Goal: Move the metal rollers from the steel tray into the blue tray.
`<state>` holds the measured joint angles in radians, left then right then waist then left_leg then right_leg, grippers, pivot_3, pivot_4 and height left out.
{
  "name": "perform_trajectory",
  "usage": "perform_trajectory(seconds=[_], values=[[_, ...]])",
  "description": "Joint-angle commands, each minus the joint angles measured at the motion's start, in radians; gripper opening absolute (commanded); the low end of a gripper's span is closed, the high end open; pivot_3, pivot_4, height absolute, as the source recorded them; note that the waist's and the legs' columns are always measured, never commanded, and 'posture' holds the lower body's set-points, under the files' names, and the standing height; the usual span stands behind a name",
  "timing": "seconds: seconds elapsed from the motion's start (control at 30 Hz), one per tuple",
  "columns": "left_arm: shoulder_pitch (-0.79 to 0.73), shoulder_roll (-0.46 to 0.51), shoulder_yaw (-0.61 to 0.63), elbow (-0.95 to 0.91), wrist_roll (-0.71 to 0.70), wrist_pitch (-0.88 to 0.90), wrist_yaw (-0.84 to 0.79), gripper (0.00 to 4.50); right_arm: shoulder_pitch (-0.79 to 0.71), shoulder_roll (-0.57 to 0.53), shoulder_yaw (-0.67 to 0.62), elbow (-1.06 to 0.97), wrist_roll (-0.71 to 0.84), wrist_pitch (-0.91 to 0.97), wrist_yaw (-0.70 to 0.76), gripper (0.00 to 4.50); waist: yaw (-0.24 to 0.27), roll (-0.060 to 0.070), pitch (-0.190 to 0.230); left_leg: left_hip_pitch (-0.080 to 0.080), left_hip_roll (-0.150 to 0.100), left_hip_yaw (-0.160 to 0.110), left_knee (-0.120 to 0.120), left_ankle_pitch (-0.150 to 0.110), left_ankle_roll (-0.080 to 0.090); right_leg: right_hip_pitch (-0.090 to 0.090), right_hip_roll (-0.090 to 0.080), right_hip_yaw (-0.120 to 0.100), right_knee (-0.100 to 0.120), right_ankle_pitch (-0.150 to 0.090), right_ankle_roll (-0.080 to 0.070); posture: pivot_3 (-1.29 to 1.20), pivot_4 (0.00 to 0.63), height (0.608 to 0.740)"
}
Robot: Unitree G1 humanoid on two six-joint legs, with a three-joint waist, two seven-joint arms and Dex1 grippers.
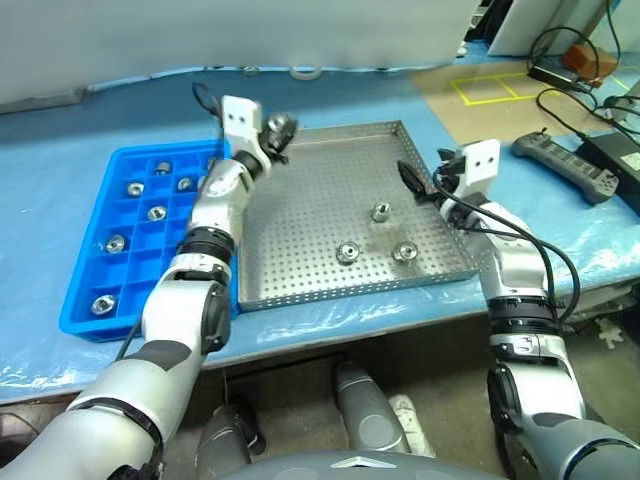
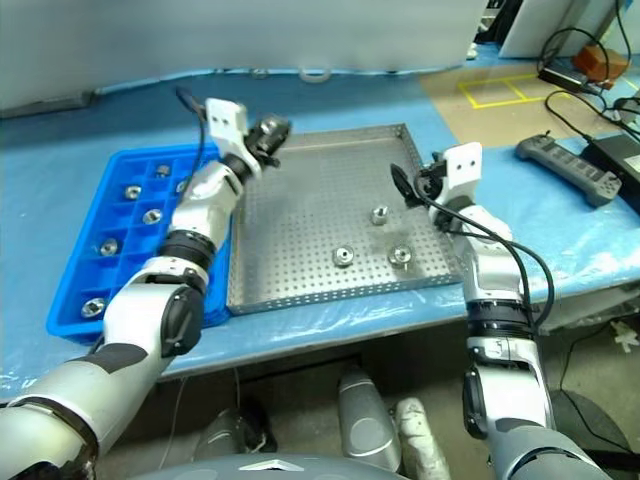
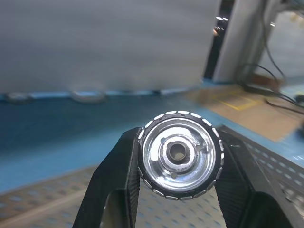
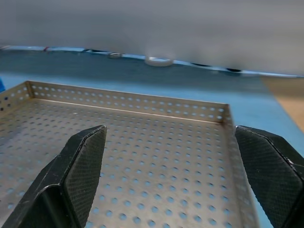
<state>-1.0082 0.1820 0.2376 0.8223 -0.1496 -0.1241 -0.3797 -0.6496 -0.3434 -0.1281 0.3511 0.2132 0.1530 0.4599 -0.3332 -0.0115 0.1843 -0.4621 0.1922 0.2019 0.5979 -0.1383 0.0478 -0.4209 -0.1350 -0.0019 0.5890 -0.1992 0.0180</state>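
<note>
Head views first. My left gripper (image 1: 281, 131) hangs above the far left corner of the steel tray (image 1: 300, 255), pinching one roller (image 1: 280, 126) between its fingers. Three more rollers lie on the steel tray: one (image 1: 381, 212) near the middle, two (image 1: 348, 253) (image 1: 404, 251) closer to its near rim. The blue tray (image 1: 80, 300) sits just left of the steel tray, touching or nearly so, with several rollers already in its compartments. My right gripper (image 1: 425, 178) hovers over the steel tray's right rim, fingers spread wide and empty.

Left wrist view: the roller (image 3: 180, 154) is clamped across its ribbed rim, one black finger (image 3: 114, 185) on each side. Its bored face looks back at the camera, so its axis runs along the gripper, roughly level. I judge it rigid, dense for its size and polished, so likely slippery; the rim is the sensible place to grip, and it shrugs off a short drop.

Right wrist view: both fingers (image 4: 78, 166) stand far apart, the left over bare perforated steel tray floor (image 4: 156, 156), the right beyond the tray's right rim, over the blue table cover.

The loose rollers seem to rest hole-up, though at this range I can't be sure.
</note>
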Motion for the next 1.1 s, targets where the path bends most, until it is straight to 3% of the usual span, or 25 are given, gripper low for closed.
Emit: perform_trajectory(seconds=[0.03,0.23,0.5,0.6,0.87,1.1], values=[[0.125,0.040,0.006,-0.259,0.008,0.092,0.085,1.77,-0.039,0.014,0.030,0.060,-0.023,-0.059,0.025,4.50,0.010,0.000,0.000,-0.001,0.000,0.000,0.000,0.000,0.000,0.000,-0.001,-0.001,0.000,0.000,0.000,-0.52,0.150,0.740],[0.425,0.102,-0.002,-0.724,-0.048,0.341,0.092,1.77,-0.085,0.043,0.061,0.141,-0.039,-0.103,0.056,4.50,0.071,0.001,0.001,-0.008,0.002,-0.001,0.001,0.001,0.002,-0.003,-0.005,-0.007,0.002,0.000,0.000,-0.46,0.150,0.740],[0.733,0.163,0.008,-1.050,-0.094,0.536,0.085,1.77,-0.091,0.049,0.063,0.189,-0.047,-0.142,0.068,4.50,0.168,0.001,0.001,-0.005,0.008,0.001,0.001,0.003,0.001,0.002,-0.007,-0.012,0.002,0.000,-0.001,-0.44,0.150,0.740],[0.790,0.183,-0.001,-1.079,-0.095,0.577,0.075,1.77,-0.090,0.055,0.061,0.194,-0.045,-0.148,0.067,4.50,0.188,0.001,0.001,-0.002,0.008,0.002,0.000,0.004,-0.001,0.003,-0.007,-0.011,0.003,0.000,-0.001,-0.42,0.150,0.740],[0.744,0.215,-0.037,-0.998,-0.092,0.612,0.040,1.77,-0.096,0.053,0.062,0.207,-0.052,-0.162,0.068,4.50,0.219,0.001,0.001,0.003,0.011,0.002,-0.002,0.010,-0.011,-0.002,-0.002,-0.005,0.016,0.000,0.000,-0.43,0.150,0.740],[0.695,0.238,-0.048,-0.954,-0.151,0.651,-0.051,4.02,-0.053,0.026,0.052,0.134,-0.012,-0.101,0.124,4.50,0.214,0.001,0.001,0.004,0.017,0.002,-0.007,0.015,-0.020,-0.010,0.011,0.001,0.019,0.000,0.000,-0.46,0.150,0.740]])
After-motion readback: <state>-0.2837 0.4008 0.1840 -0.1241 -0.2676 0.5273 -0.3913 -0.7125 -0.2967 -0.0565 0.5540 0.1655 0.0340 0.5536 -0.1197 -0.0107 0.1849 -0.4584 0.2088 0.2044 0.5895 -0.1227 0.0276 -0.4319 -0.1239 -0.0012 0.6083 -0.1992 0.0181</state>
